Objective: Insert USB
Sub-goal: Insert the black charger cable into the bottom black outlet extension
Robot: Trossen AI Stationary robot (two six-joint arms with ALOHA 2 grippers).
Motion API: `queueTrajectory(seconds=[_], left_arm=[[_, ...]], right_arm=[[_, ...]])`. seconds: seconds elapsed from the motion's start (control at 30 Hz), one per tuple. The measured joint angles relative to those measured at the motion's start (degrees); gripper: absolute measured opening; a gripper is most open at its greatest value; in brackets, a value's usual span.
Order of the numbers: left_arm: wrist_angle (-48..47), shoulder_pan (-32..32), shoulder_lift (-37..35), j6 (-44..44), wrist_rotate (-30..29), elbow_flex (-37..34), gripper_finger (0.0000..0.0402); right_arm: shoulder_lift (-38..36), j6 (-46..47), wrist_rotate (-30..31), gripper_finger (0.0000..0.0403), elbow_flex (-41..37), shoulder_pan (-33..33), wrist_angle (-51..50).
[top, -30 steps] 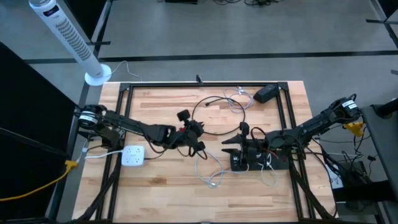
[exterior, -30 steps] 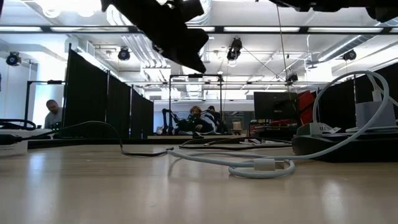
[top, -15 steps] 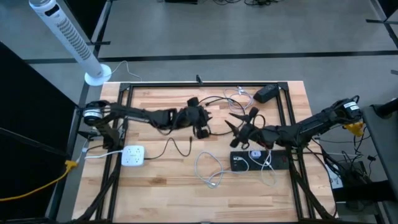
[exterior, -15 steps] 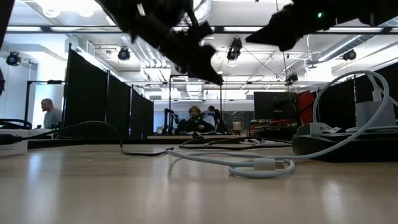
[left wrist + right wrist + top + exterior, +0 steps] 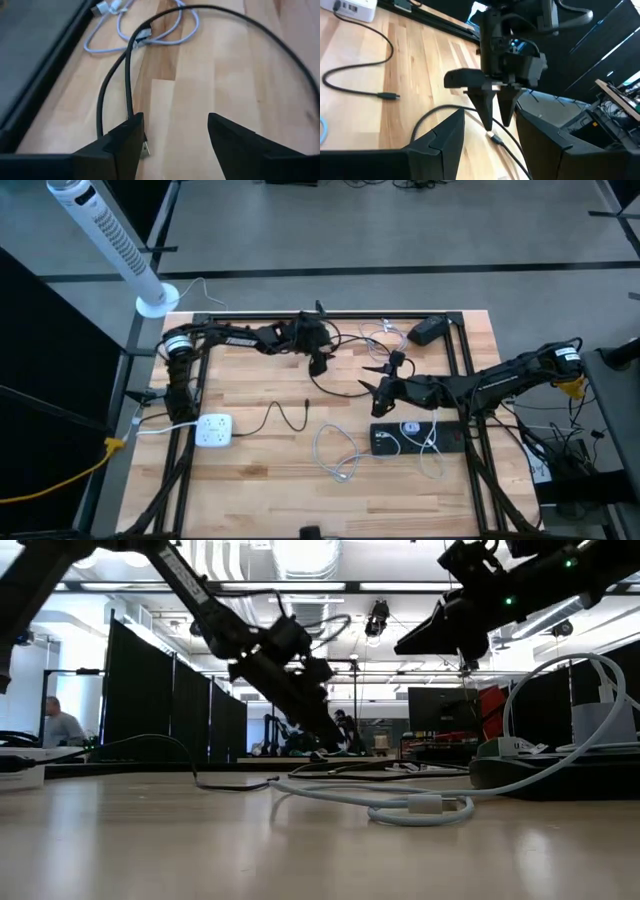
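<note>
— Looking down over the table (image 5: 250,480), where is your left gripper (image 5: 318,363)?

— At twelve o'clock from the table's middle, near the far edge, with the arm stretched along that edge. My fingers (image 5: 127,140) are about half open and nothing sits between them.

— And the USB plug (image 5: 145,149)?

— It lies flat on the wood at the end of the black cable (image 5: 129,80). It is just beside one of my left fingertips, on the inner side, in the gap as the left wrist sees it. I cannot tell whether the finger touches it. From the right wrist, the plug shows on the boards right under the left gripper's tips.

— What about your right gripper (image 5: 372,378)?

— It is between one and two o'clock from the middle, raised above the table and pointing toward the left one. Its fingers (image 5: 440,135) stand apart and carry nothing.

— What else is on the table?

— A black power strip (image 5: 440,442) is at three o'clock, below my right arm. A white power strip (image 5: 213,430) is at nine o'clock. A loose white cable (image 5: 338,462) lies at six o'clock.
</note>
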Motion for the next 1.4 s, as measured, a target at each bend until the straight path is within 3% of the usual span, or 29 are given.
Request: queueTrajectory(seconds=[0.17,0.33,0.57,0.73,0.9,1.23,1.4], left_arm=[[-9.31,0.19,2.53,1.42,-0.07,7.1,0.0163],[-18.27,0.36,5.14,-2.67,-0.46,13.31,0.0141],[-31.57,-0.19,7.08,-4.87,-7.87,24.28,0.0159],[-40.21,0.82,10.3,-1.43,-5.91,34.62,0.0185],[-49.08,1.37,17.91,3.99,-5.95,44.28,0.0198],[-59.99,1.34,31.06,7.83,-5.52,62.08,0.0172],[-61.18,0.91,32.0,7.03,-5.71,64.42,0.0159]], right_arm=[[0.0,0.0,-0.01,0.0158,-0.38,-0.8,0.04],[0.0,0.55,-0.14,0.0156,-0.47,-0.95,0.0],[0.0,1.47,-2.57,0.0163,-0.63,-0.95,0.01],[0.0,1.66,-3.13,0.0159,-0.69,-0.95,0.01],[0.0,2.29,-3.13,0.0152,-0.71,-0.95,-0.46],[0.0,2.42,-2.96,0.0158,-0.71,-0.95,-3.18],[0.0,2.21,-2.94,0.0154,-0.71,-0.95,-3.14]])
